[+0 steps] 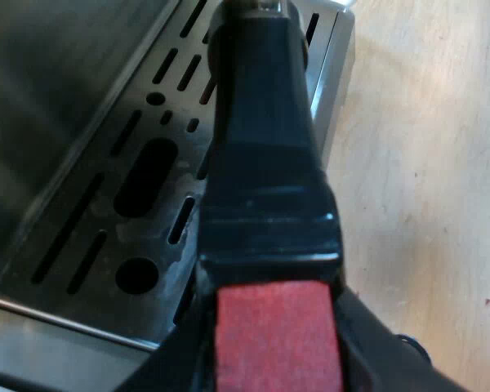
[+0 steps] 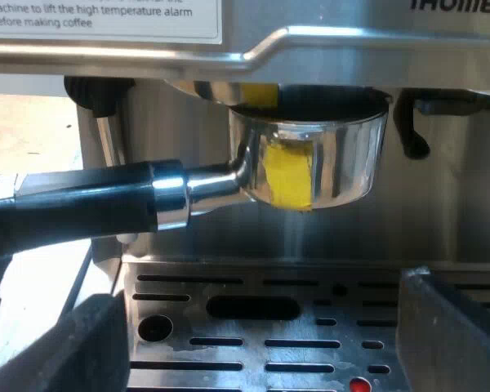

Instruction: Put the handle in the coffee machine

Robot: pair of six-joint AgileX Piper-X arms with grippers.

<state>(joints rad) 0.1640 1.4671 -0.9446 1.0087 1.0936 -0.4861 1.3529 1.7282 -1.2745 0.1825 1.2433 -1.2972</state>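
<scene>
Red end of handle [image 1: 278, 335] nearest in left wrist view, seemingly pinched by left gripper [image 1: 278, 363]; contact half hidden. Dark shaft held level over drip tray [image 1: 106, 204] of espresso machine [image 1: 41, 73], for entry under brew head.

Right wrist view: right gripper [image 2: 257, 343] spread wide, nothing held, low before drip tray. Holder [image 2: 310, 163] just below machine's brew head, handle angled aside. Locking turn judged not yet made.
</scene>
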